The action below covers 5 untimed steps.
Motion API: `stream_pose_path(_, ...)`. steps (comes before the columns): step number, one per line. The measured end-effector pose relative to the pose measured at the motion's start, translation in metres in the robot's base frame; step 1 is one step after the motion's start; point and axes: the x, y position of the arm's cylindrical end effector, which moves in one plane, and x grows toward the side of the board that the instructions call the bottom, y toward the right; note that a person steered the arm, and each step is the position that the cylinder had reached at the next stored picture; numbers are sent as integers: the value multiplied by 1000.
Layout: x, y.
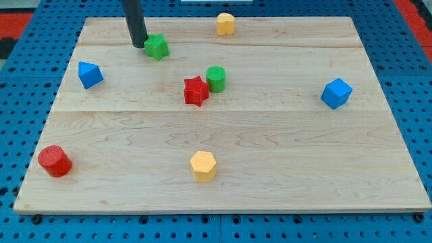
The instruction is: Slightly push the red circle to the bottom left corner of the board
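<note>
no claw fitted. my tip [138, 46] sits beside green star [156, 46], well apart from red circle [55, 161] nr desk [283, 169] bottom-left corner; needs repositioning.

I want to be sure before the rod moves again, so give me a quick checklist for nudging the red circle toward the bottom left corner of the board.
1. Red circle on the board, near the view's bottom left: ok.
2. Room left between it and the board's corner: ok, a little.
3. My tip placed behind the red circle: not ok; it is near the view's top, beside the green star.
4. Route down clear: cannot tell; the blue block lies close to it.
5. Red star and green cylinder out of the way: ok.
</note>
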Motion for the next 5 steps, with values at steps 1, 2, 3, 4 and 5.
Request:
stream_pose_path(1, -5, 18)
stream_pose_path(2, 27, 70)
stream_pose_path(3, 74, 75)
stream_pose_path(4, 72, 53)
stream_pose_path(5, 88, 1)
